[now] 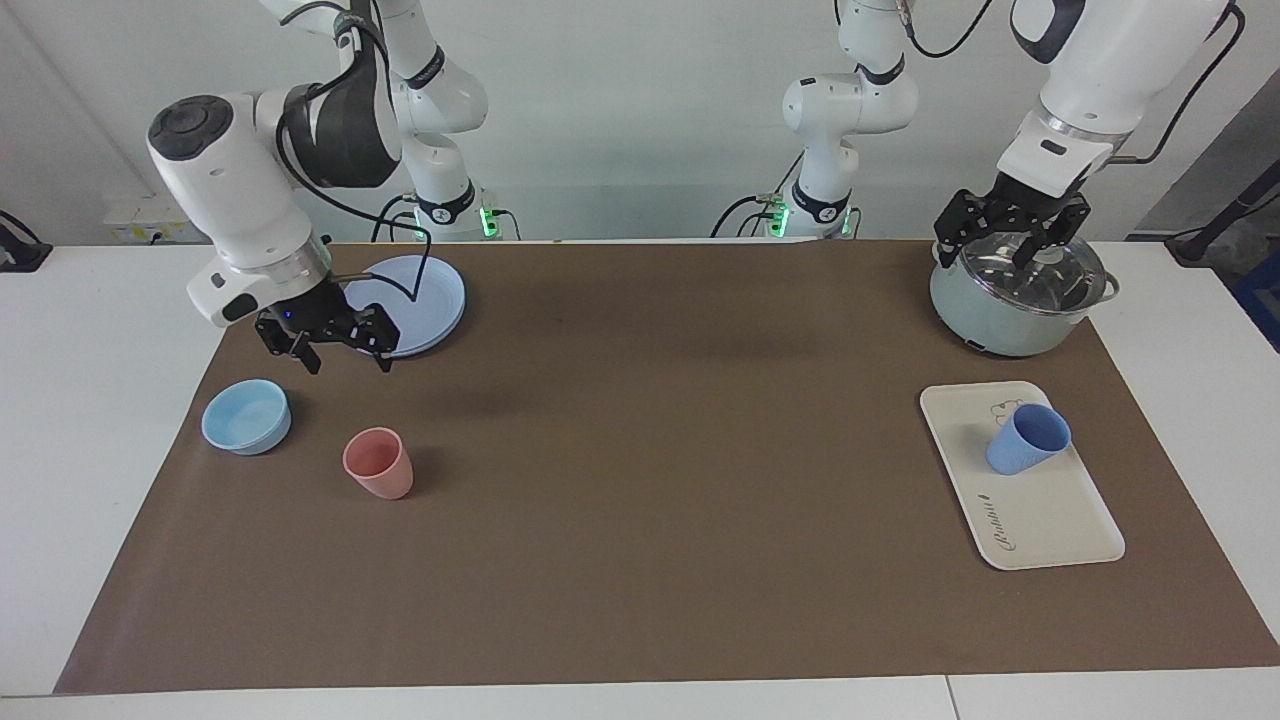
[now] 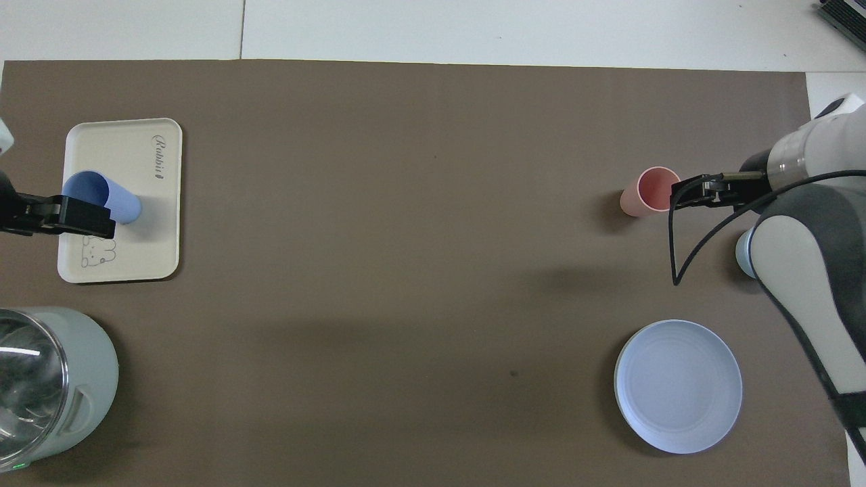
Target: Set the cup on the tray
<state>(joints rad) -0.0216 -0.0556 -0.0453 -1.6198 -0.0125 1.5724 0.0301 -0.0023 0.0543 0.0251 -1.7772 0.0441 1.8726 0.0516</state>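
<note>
Facing view alone shows both empty hands spread: left hand (image 1: 1012, 240), right hand (image 1: 336, 352)

One camera faces the robots, another looks steeply down, seemingly sharing the table (image 1: 640, 620).

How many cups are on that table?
2: a medium-blue tapered plastic cup standing on the cream rectangular tray at the left arm's end, and a salmon-pink plastic tumbler beside the light-blue bowl.
</note>
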